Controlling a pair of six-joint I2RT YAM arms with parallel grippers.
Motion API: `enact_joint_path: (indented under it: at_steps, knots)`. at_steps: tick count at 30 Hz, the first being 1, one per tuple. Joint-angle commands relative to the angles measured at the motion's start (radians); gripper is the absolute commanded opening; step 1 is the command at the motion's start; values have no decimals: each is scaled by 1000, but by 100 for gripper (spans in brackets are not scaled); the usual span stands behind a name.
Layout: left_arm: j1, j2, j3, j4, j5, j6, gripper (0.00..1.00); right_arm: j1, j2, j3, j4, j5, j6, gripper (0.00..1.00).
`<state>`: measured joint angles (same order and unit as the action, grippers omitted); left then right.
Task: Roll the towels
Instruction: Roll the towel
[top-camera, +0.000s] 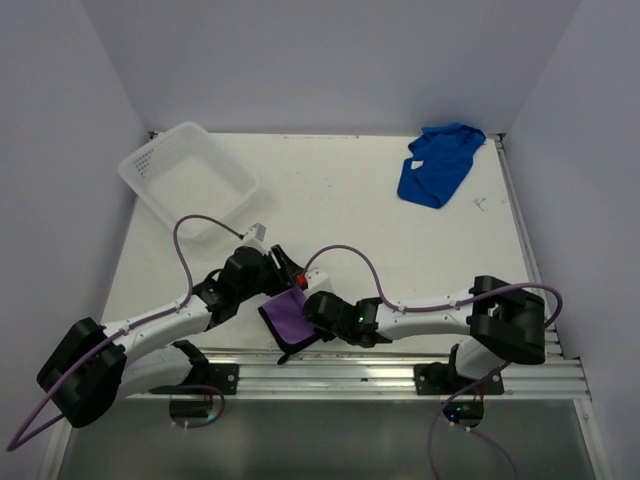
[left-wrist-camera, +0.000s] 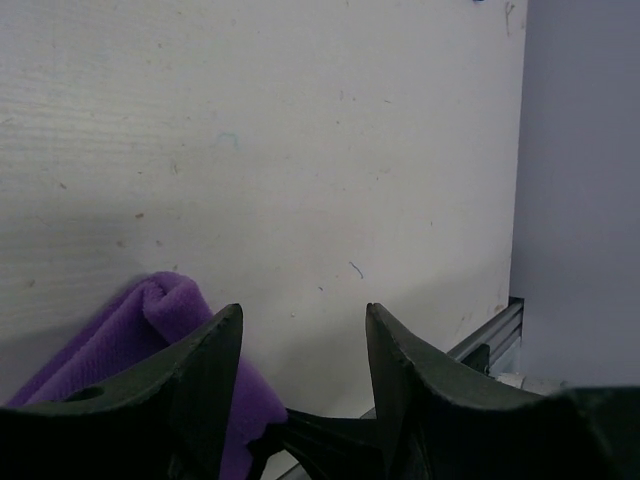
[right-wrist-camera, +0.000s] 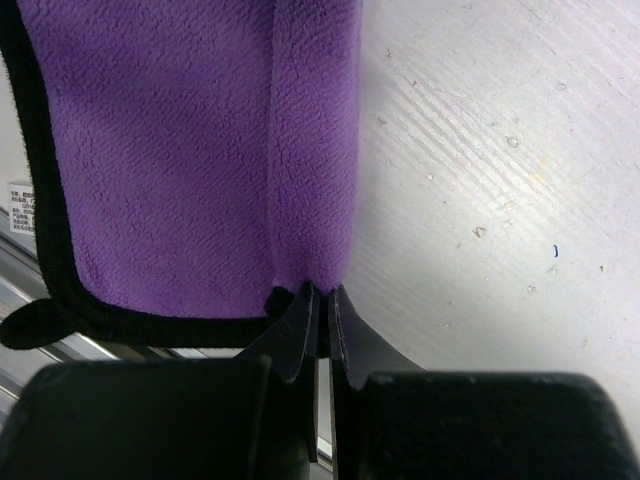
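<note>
I see the purple towel (right-wrist-camera: 170, 150), black-edged, folded over along one side. My right gripper (right-wrist-camera: 322, 300) pinches that fold, and my left gripper (left-wrist-camera: 302, 315) gapes empty beside it.

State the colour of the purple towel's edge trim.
Black trim on the purple towel; right wrist view shows it best.

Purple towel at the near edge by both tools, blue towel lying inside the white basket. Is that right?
Not quite: the blue towel lies crumpled on the table at the far right, outside the white basket at far left, as the top external view shows. The purple towel is at the near edge by the left tool and right tool.
</note>
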<state>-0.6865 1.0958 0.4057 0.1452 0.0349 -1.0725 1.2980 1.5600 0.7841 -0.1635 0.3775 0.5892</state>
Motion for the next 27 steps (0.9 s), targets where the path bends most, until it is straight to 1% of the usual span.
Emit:
enact_joint_path:
  at_steps: [1,5,9,14,19,24,27]
  knots:
    - [5,9,-17,126,74,-72,56,4,-1,-23,18,29,17,0]
    - [-1,68,-48,183,85,-78,56,3,-15,-40,30,21,20,0]
    - [-19,101,-62,171,47,-69,56,4,-23,-51,30,20,21,0]
    - [-33,105,-45,84,-16,-20,56,4,-25,-59,39,15,23,0]
    - [-34,144,-5,25,-30,32,56,6,-15,-54,48,5,23,0]
    - [-65,188,53,-90,-119,81,55,15,0,-42,48,11,20,0]
    - [-77,190,56,-108,-142,88,55,24,9,-37,58,11,21,0]
